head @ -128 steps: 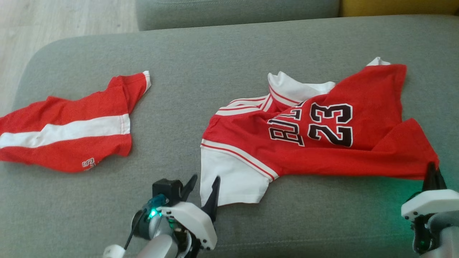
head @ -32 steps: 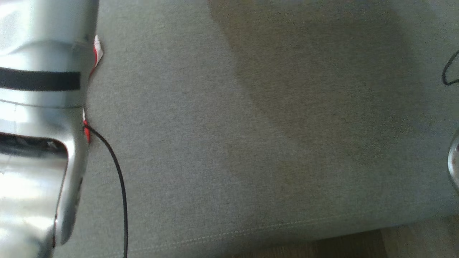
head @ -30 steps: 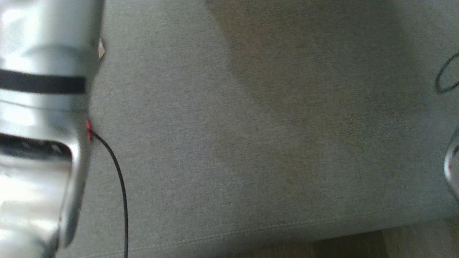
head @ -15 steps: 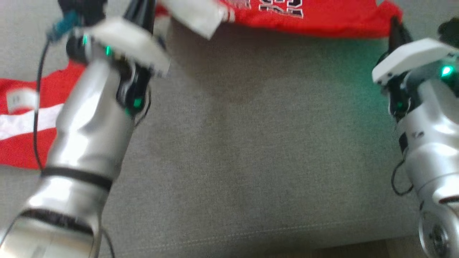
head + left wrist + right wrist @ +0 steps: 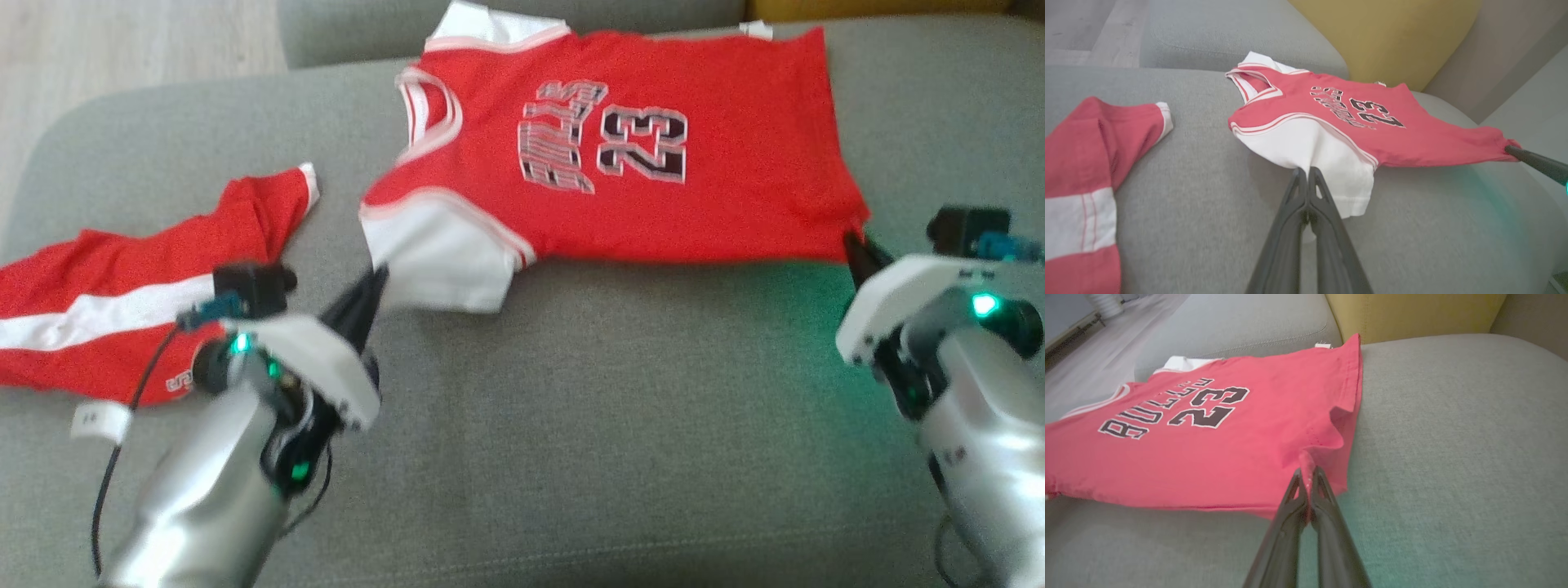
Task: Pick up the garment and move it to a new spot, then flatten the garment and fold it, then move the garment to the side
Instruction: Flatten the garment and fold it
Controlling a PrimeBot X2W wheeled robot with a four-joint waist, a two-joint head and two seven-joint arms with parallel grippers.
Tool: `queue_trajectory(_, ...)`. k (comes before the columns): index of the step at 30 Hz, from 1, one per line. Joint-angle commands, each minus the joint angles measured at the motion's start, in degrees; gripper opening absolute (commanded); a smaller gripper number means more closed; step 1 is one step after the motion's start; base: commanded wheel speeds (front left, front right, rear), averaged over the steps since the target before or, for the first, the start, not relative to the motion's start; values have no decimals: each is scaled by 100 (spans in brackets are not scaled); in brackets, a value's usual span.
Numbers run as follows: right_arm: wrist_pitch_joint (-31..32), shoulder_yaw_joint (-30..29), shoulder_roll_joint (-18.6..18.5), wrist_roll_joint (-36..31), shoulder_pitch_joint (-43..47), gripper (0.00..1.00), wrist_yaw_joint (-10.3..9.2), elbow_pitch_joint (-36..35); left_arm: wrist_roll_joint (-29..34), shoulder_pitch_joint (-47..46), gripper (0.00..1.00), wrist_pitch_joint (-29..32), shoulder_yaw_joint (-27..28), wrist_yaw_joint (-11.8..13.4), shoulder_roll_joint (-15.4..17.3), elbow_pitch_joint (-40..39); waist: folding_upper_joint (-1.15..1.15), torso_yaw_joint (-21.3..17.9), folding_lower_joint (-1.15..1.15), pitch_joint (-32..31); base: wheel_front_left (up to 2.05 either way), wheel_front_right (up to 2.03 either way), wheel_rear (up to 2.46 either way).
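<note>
**A:** Where is the garment lying?

**B:** The red jersey (image 5: 653,163), with 23 printed on its front, is lying spread across the grey sofa seat (image 5: 612,425), towards the back. Its neck opening is pointing left in the head view.

**A:** What are the grippers doing?

**B:** The left gripper (image 5: 375,278) is pinching the edge of the white sleeve (image 5: 441,261), fingers pressed together on the cloth (the left wrist view shows this plainly). The right gripper (image 5: 851,243) is clamping the jersey's near hem corner, fingers closed on a small fold of red fabric.

**A:** Is anything else lying nearby?

**B:** A second red garment (image 5: 122,310) with a white stripe is lying on the seat to the left, apart from the jersey. A yellow cushion (image 5: 1392,36) is sitting behind the seat.
</note>
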Motion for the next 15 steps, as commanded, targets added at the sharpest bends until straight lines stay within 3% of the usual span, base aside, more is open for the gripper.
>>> queue_trajectory(1,5,205,-151,-9,11,0,42,-255,-46,-105,0,41,155,-31,294,-272,0,35,0,-126,0,0,0)
queue_trajectory(13,1281,1232,-1028,950,1156,0,42,-1532,-1036,1482,0,1351,-82,-26,1287,-2359,0,-34,0,-616,0,0,0)
queue_trajectory(15,1723,1351,-1282,1158,1363,0,42,-1743,-1277,1775,0,1701,-102,19,1521,-2896,0,-40,0,-703,0,0,0)
